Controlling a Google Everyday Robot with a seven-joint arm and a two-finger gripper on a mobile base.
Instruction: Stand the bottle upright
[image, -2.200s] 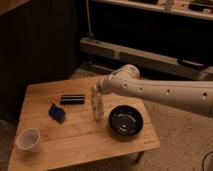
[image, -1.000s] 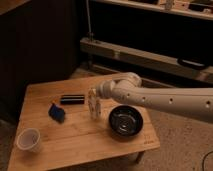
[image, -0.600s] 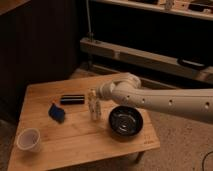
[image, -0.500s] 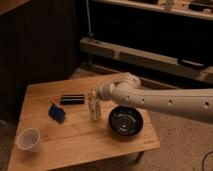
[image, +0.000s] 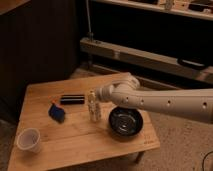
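The bottle (image: 93, 107) is small, slim and pale with a whitish cap and a speckled label. It stands upright near the middle of the wooden table (image: 75, 137), just left of the black bowl (image: 126, 122). My gripper (image: 99, 94) is at the end of the white arm that reaches in from the right. It sits right beside the bottle's upper part, at cap height.
A white paper cup (image: 28, 140) stands at the table's front left corner. A blue crumpled object (image: 57, 112) and a flat black object (image: 72, 100) lie left of the bottle. Dark shelving and a metal rail run behind the table.
The arm has dropped lower and shifted slightly right; the gripper stays by the top of the bottle. The bottle stands upright in the same spot throughout.
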